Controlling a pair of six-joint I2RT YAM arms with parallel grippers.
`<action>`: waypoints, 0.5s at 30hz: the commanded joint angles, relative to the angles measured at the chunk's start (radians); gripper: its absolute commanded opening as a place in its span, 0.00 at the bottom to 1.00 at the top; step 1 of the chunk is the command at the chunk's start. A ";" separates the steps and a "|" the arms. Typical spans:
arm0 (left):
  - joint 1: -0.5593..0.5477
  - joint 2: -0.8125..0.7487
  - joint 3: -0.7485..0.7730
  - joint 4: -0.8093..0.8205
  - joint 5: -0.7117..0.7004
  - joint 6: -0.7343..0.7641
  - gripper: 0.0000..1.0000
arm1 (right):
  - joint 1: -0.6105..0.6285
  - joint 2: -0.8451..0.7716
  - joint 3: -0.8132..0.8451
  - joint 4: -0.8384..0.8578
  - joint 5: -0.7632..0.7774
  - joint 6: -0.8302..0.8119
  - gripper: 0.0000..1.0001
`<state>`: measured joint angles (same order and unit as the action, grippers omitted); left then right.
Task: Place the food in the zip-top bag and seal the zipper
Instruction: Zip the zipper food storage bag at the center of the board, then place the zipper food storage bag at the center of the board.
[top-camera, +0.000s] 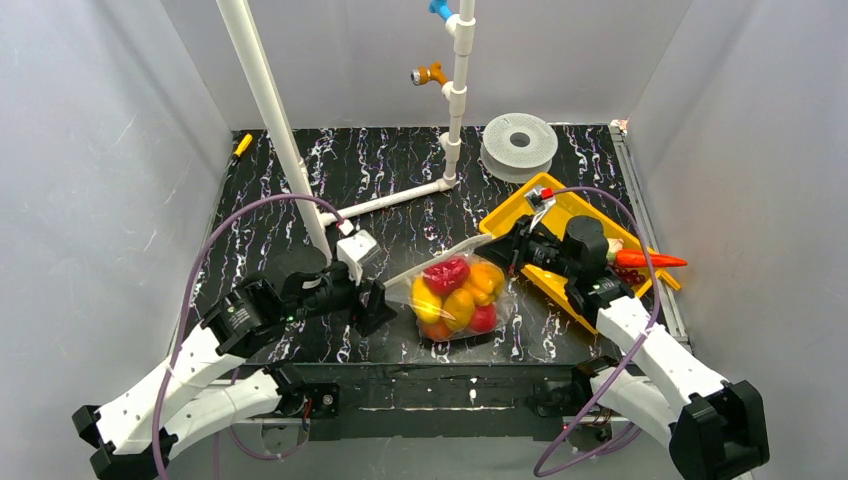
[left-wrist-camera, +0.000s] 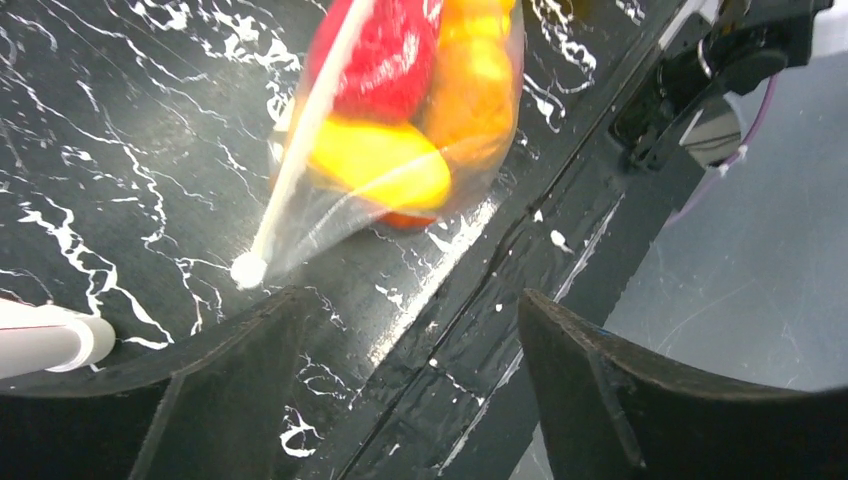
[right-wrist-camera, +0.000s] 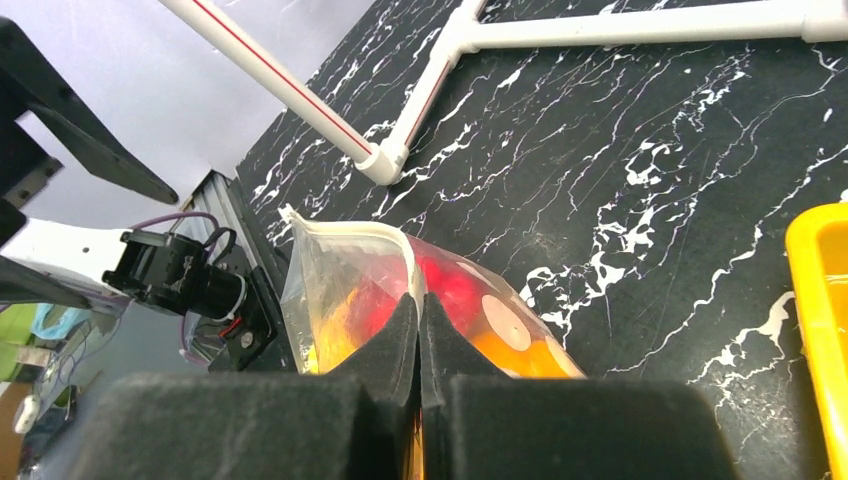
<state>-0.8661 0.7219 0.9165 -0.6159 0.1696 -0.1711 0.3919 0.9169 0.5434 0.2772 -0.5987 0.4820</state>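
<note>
The zip-top bag (top-camera: 457, 297) hangs from the right claw over the black marbled worktop (top-camera: 380, 170) near its middle, a little toward the 6 o'clock edge. The food (top-camera: 460, 305) is inside it: a red pepper at the 12 o'clock side of the pile, orange and yellow pieces through the centre, and a red piece at about 4 o'clock. The zipper (top-camera: 430, 262) runs slantwise along the bag's far edge, from 9 o'clock up toward 2 o'clock.

The right claw (right-wrist-camera: 418, 305) is at the bag's 2 o'clock corner. Its dark pads are pressed together on the zipper with no gap between them, and in the right wrist view the whitish strip curves down into the pinch. That corner is lifted off the worktop. From these views I cannot tell whether the strip is pressed closed along its length.

The left claw (top-camera: 376, 306) is at the bag's 9 o'clock side, spread wide and holding nothing. In the left wrist view its fingers (left-wrist-camera: 230, 395) frame bare worktop, and the rounded end of the zipper lies just beyond them, apart from both.

A yellow tray (top-camera: 560, 205) sits at 2 o'clock from the bag, partly under the right arm, and a toy carrot (top-camera: 655, 260) lies at its 3 o'clock side. A white PVC pipe (top-camera: 270, 110) frame stands at 11 o'clock, with a grey spool (top-camera: 518, 145) at 1 o'clock.
</note>
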 joint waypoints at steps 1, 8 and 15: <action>0.003 -0.048 0.088 -0.029 -0.065 0.000 0.80 | 0.054 0.040 0.076 -0.051 0.044 -0.061 0.01; 0.002 -0.109 0.135 -0.036 -0.148 -0.019 0.87 | 0.127 0.250 0.227 -0.082 0.054 -0.049 0.01; 0.002 -0.162 0.126 -0.050 -0.221 -0.018 0.89 | 0.203 0.496 0.454 -0.235 0.231 -0.027 0.01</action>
<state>-0.8661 0.5800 1.0264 -0.6415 0.0101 -0.1867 0.5679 1.3222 0.8690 0.1340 -0.4830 0.4419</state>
